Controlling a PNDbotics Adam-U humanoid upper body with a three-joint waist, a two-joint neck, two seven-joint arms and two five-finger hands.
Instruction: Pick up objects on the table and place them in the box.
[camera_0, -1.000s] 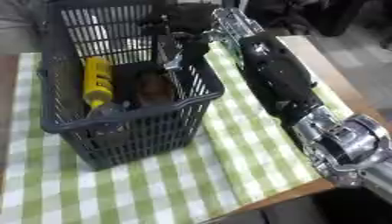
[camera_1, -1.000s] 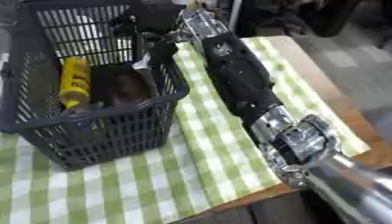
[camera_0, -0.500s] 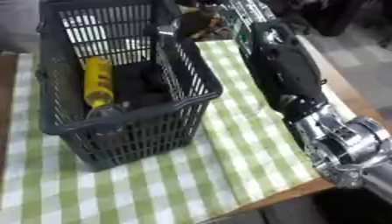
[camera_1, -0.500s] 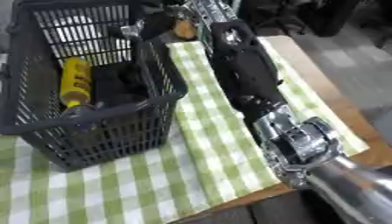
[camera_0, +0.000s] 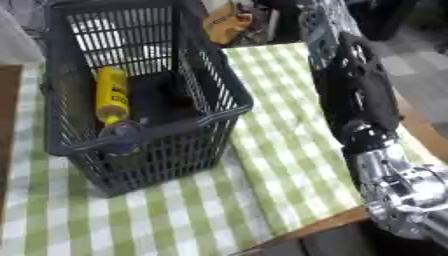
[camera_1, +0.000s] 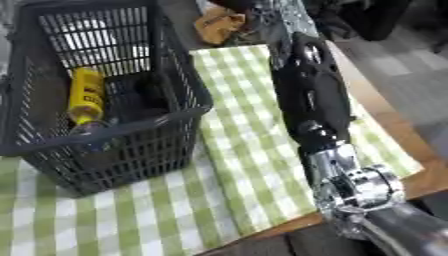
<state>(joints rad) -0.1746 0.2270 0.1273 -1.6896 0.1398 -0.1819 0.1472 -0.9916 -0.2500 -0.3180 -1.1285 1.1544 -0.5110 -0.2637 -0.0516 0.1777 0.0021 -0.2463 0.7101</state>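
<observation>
A dark grey plastic basket (camera_0: 219, 107) stands on the left of the green checked cloth (camera_0: 280, 135). Inside it lie a yellow bottle (camera_0: 112, 95), a black thing (camera_0: 162, 100) beside it and a dark round thing (camera_0: 121, 131) at the near wall. My right arm (camera_1: 311, 95) runs from the lower right up past the basket's right side. Its hand (camera_1: 262, 10) is a dark blur at the top edge, next to a tan thing (camera_1: 219, 25) lying beyond the basket. My left hand shows in no view.
The cloth covers a wooden table whose right edge (camera_1: 385, 112) runs close beside my arm. Dark clutter lies behind the table at the top. Bare cloth (camera_0: 175, 220) stretches in front of the basket.
My right hand has come up out of the basket and moved back past its far right corner, up and to the right. The camera has hardly shifted.
</observation>
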